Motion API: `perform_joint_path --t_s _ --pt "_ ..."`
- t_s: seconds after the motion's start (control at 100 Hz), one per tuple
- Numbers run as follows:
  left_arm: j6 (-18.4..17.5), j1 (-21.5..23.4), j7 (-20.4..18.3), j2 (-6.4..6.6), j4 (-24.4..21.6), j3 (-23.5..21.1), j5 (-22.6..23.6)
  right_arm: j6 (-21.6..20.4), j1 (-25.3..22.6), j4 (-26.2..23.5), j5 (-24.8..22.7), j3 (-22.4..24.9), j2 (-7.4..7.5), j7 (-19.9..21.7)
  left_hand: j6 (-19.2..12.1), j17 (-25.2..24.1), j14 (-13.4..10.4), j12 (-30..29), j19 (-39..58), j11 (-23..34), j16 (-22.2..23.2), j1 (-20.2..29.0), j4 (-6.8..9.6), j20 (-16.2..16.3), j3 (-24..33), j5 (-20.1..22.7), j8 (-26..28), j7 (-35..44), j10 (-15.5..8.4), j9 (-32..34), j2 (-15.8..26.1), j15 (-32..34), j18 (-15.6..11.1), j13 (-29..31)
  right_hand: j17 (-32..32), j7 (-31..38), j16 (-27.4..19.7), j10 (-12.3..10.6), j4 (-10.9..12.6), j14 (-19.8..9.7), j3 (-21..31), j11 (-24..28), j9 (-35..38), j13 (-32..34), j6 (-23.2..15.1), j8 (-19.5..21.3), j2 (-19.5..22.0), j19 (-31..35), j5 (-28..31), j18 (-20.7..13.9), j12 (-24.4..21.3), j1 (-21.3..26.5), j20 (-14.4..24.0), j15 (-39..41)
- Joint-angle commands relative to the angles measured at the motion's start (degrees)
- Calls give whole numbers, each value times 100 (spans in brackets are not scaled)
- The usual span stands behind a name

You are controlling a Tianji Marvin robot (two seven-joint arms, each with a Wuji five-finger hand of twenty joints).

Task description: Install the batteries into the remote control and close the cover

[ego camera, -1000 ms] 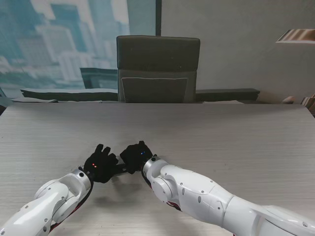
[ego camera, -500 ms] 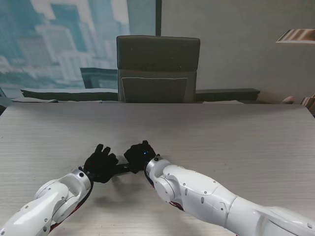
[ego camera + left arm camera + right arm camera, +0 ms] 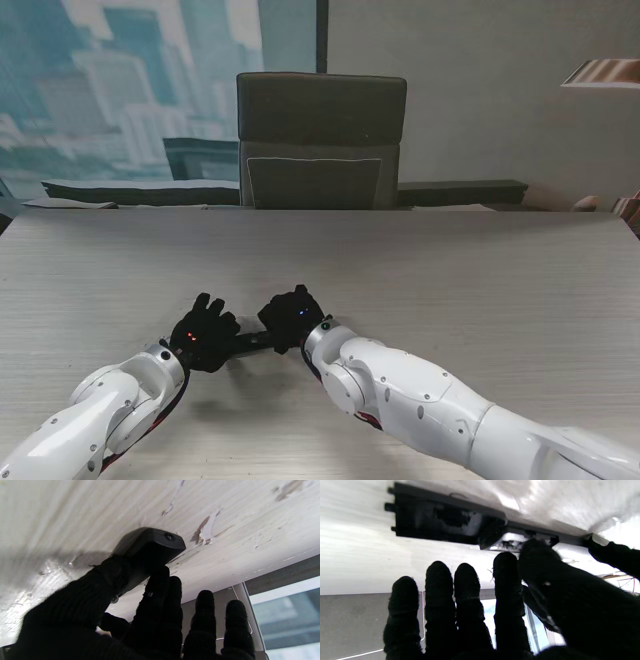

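A pale wood-grain table (image 3: 420,270) filled the lower frame, a dark chair (image 3: 320,140) beyond it at upper centre. Low and left of centre, the left hand (image 3: 205,335) grasped one end of the remote control (image 3: 150,545) lying on the table. Over the last second the right hand (image 3: 293,315) had shifted slightly rightward, its thumb pressing at the open battery compartment (image 3: 440,522), fingers extended; seating or cover-closing probably remained.

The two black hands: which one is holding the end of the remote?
The left hand. Its thumb and fingers pinch the remote at one end. The right hand has its fingers spread, with only the thumb against the remote's open part.
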Motion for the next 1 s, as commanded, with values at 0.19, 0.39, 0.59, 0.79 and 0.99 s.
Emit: perform_joint_path --t_s 0.19,0.39,0.59,0.79,0.99 --pt "-7 112 -205 24 207 68 37 -110 -151 -564 -182 279 188 19 -1762 -54 -107 61 129 90 -52 904 249 32 -47 368 401 1028 -105 -77 -185 72 19 -27 18 -985 -75 114 825 121 -862 -158 -111 -54 363 785 1154 142 -211 57 198 -1147 82 -34" --pt "-6 111 -205 25 206 70 45 285 -30 -942 -52 253 284 780 -1761 -59 -103 59 126 86 -52 899 252 31 -51 368 398 1022 -108 -80 -178 71 11 -31 -55 -1487 -124 407 988 591 -1386 -457 591 201 619 1528 2139 113 731 337 157 -1395 110 -20" --pt "14 126 -179 21 211 54 39 843 211 -988 313 -36 223 1463 -1743 -59 -106 60 123 87 -54 901 254 29 -54 368 399 1022 -106 -81 -176 68 18 -41 -19 -1929 -132 609 983 830 -2281 -585 993 428 1018 1608 3033 212 1235 456 233 -1985 198 114" --pt "20 133 -132 19 228 43 30 1358 444 -889 610 -326 110 1911 -1745 -62 -106 60 119 88 -54 900 257 27 -54 368 402 1025 -101 -79 -175 68 13 -36 138 -2100 -141 724 996 955 -3122 -597 1293 679 1313 1661 3696 380 1516 537 253 -2672 316 248" --pt "11 130 -113 19 239 41 21 1610 616 -786 921 -501 -1 2214 -1752 -64 -101 61 119 90 -52 897 256 27 -49 371 401 1025 -106 -75 -173 72 18 -32 181 -2243 -182 828 1057 1084 -3324 -673 1462 801 1498 1599 3819 420 1700 625 206 -2881 364 248"
